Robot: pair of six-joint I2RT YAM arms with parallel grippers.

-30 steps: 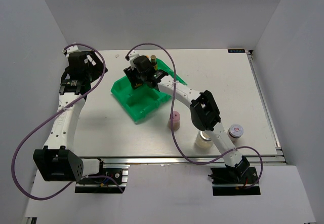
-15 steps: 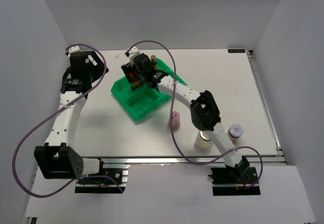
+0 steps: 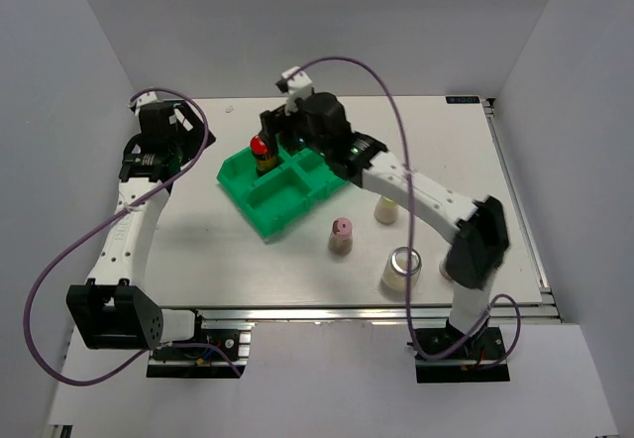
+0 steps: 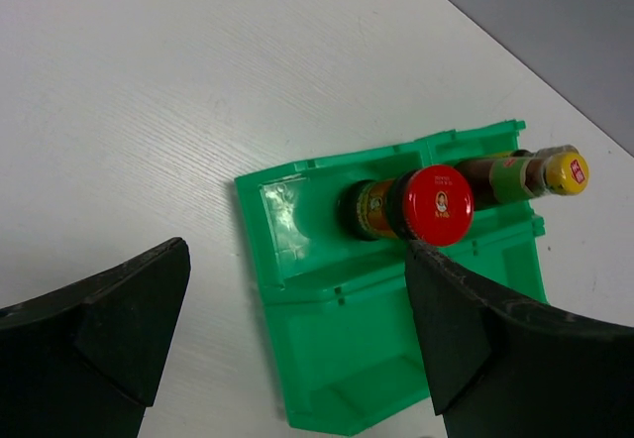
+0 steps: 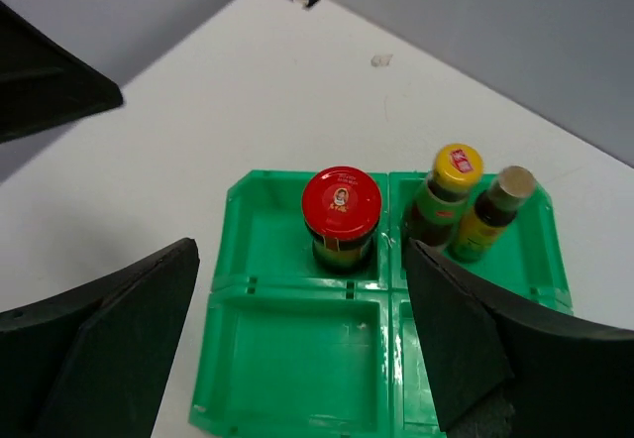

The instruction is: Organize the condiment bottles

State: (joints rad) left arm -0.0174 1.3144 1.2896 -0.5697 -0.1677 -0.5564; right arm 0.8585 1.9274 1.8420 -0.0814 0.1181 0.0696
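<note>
Right wrist view: my right hand (image 5: 300, 250), spread wide and empty, hangs over the red-capped jar (image 5: 342, 205) standing in the green tray (image 5: 297, 284) near the table's (image 5: 198, 111) far edge; I judge a low sideways swing could topple it or the neighbouring slim bottles (image 5: 446, 195).

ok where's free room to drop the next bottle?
The tray has both near compartments empty, bordering the red-capped jar and slim bottles. Table between tray and left arm is bare. Crowded right of tray: pink shaker, pale shaker, silver-lidded jar.
</note>
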